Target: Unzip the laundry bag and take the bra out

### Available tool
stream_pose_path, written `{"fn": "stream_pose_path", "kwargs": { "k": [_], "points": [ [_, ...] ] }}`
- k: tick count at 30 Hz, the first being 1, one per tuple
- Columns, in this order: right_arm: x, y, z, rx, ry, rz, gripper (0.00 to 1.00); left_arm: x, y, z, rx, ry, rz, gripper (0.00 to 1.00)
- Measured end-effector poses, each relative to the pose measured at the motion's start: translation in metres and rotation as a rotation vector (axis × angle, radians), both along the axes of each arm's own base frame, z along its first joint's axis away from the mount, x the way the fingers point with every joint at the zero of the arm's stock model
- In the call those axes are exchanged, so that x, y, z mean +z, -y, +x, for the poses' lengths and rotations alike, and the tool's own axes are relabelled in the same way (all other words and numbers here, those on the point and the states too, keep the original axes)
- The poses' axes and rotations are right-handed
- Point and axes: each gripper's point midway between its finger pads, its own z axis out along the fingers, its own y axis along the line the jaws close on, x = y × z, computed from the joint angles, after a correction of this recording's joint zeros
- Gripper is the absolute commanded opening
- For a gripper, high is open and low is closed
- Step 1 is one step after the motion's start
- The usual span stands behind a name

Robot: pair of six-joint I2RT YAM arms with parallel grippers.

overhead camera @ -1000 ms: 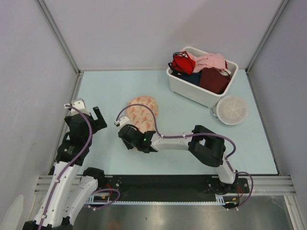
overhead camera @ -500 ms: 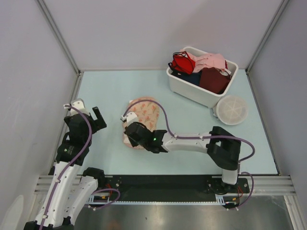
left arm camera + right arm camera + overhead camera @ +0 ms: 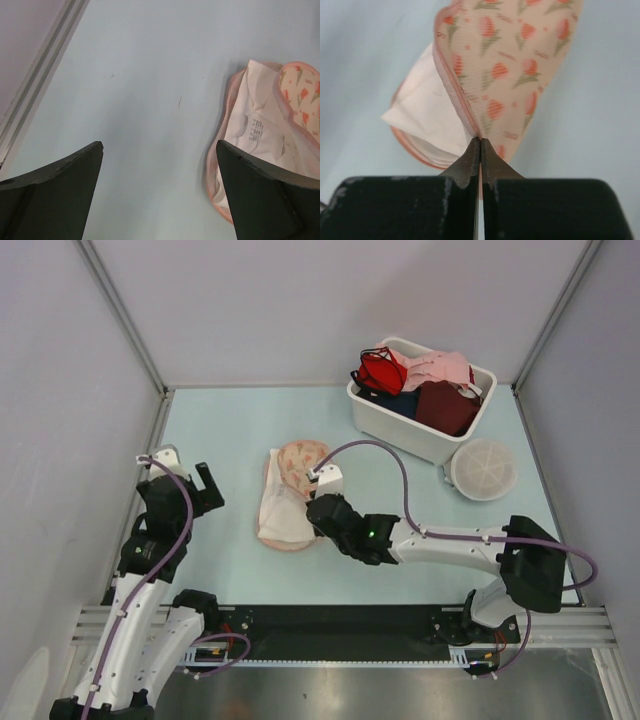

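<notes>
The laundry bag (image 3: pixel 303 460), peach with an orange-red tulip print, lies mid-table with its top flap peeled back. Inside it the white bra (image 3: pixel 281 515) shows, with a care label visible in the left wrist view. My right gripper (image 3: pixel 319 503) is shut on the laundry bag's (image 3: pixel 515 60) zipper edge, its jaws (image 3: pixel 480 141) pinched on the pink seam, and the bra (image 3: pixel 430 102) lies left of the flap. My left gripper (image 3: pixel 207 489) hovers open to the left of the bag. Between its fingers (image 3: pixel 159 145) is only table; the bag (image 3: pixel 301 91) and bra (image 3: pixel 255 127) lie to its right.
A white bin (image 3: pixel 398 426) at the back right holds a red bra (image 3: pixel 381 370), a pale pink garment (image 3: pixel 440 368) and a dark red one (image 3: pixel 447 405). A round white mesh disc (image 3: pixel 484 469) lies beside the bin. Walls and metal rails (image 3: pixel 150 440) border the table.
My right gripper closed on the bag's edge and moved right, peeling the printed flap back and exposing the white bra. The left arm has not moved.
</notes>
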Motion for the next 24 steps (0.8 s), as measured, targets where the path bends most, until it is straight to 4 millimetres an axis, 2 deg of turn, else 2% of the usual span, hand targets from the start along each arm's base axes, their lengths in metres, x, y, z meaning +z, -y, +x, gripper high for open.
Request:
{"fn": "stream_pose_path", "kwargs": {
  "k": [7,14,20,21,24],
  "points": [
    [-0.019,0.063,0.014,-0.186,-0.041,-0.041,0.00,-0.003,0.004,0.001,-0.021,-0.013,-0.003,1.00],
    [-0.032,0.110,0.004,-0.338,-0.090,-0.029,0.00,-0.004,0.006,0.002,-0.032,-0.019,-0.008,1.00],
    [-0.056,0.154,-0.010,-0.480,-0.151,-0.059,0.01,-0.004,0.008,0.002,-0.042,-0.019,-0.013,1.00],
    [-0.059,0.159,-0.012,-0.497,-0.158,-0.064,0.03,-0.004,0.008,0.002,-0.042,-0.019,-0.013,1.00],
    [-0.062,0.177,-0.019,-0.554,-0.176,-0.069,0.37,-0.004,0.009,0.002,-0.046,-0.019,-0.015,1.00]
  ]
}}
